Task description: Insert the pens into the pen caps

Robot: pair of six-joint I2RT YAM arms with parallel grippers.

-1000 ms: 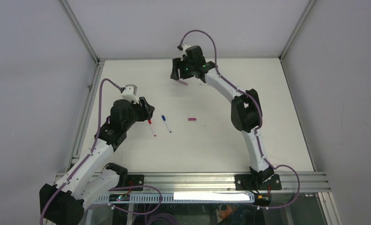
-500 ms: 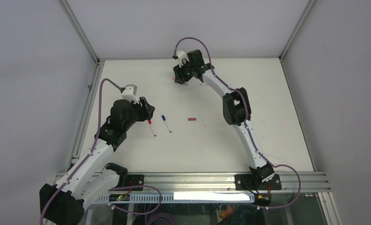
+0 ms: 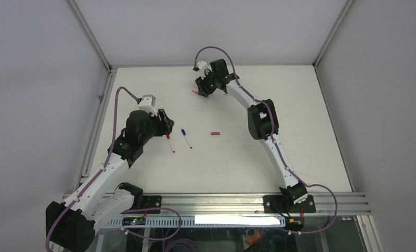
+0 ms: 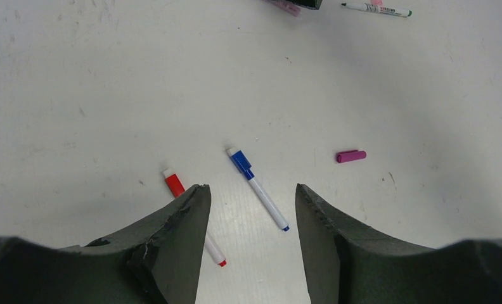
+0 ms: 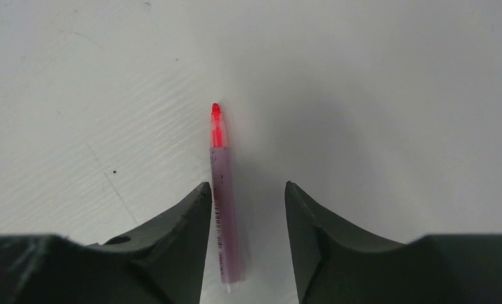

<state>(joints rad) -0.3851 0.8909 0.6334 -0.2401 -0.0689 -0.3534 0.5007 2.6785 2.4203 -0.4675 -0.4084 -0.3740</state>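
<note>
My left gripper is open above the table. A red-capped pen lies partly under its left finger. A blue-capped pen lies between the jaws below. A loose magenta cap lies to the right. My right gripper is open at the far side, low over a pink-barrelled pen with a bare red tip. That pen lies between the jaws, against the left finger.
A white pen with a green end lies at the far edge of the left wrist view, with a small pink piece beside it. The table has raised metal rails along its left and back edges.
The right arm has swung left and lowered, bringing its open jaws around the pink pen. The left arm has hardly moved. The pens and the cap lie where they were.
</note>
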